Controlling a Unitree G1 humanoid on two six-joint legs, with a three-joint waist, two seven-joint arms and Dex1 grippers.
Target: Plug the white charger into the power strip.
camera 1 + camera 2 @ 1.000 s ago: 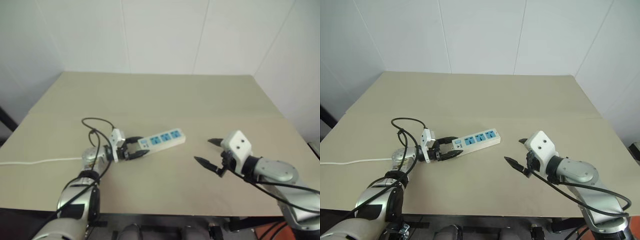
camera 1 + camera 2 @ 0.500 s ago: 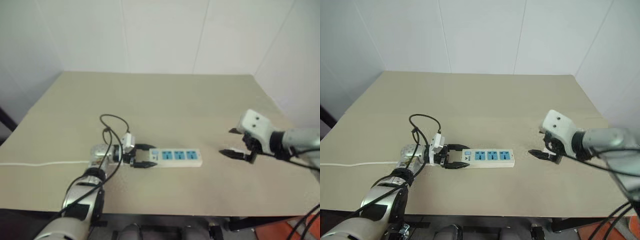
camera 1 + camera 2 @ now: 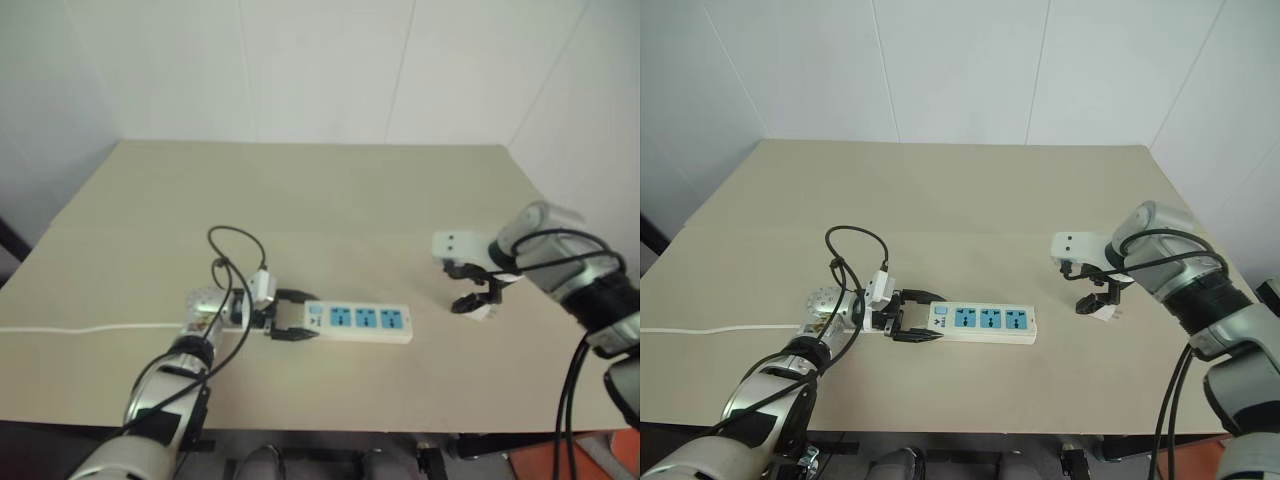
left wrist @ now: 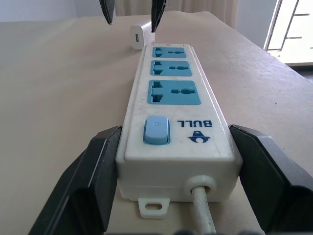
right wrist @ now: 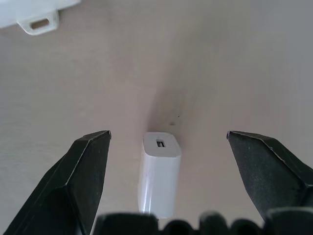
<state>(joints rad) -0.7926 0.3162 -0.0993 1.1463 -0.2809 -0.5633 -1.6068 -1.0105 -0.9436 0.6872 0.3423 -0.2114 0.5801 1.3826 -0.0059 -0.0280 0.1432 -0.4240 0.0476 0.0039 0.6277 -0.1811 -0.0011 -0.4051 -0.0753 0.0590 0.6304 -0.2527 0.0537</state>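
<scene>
The power strip [image 3: 365, 322], a white bar with three blue sockets, lies flat across the table. My left gripper [image 3: 292, 322] is shut on its switch end, one black finger [image 4: 93, 181] against each long side. The white charger [image 5: 159, 171] lies on the table to the strip's right, also seen as a small white block [image 3: 1106, 311] and beyond the strip's far end [image 4: 139, 35]. My right gripper [image 5: 167, 132] points down over the charger, open wide, with one finger [image 5: 80, 181] on each side and neither touching it.
The strip's thin white cord [image 3: 80, 325] runs off the beige table's left edge. A black cable loop [image 3: 232, 250] rises behind my left wrist. White walls close the table's far side, and its right edge [image 3: 560, 240] is near my right arm.
My left gripper swung the power strip from slanted to lying level and a little to the right. My right gripper travelled out to the right and tipped downward over the charger, staying open.
</scene>
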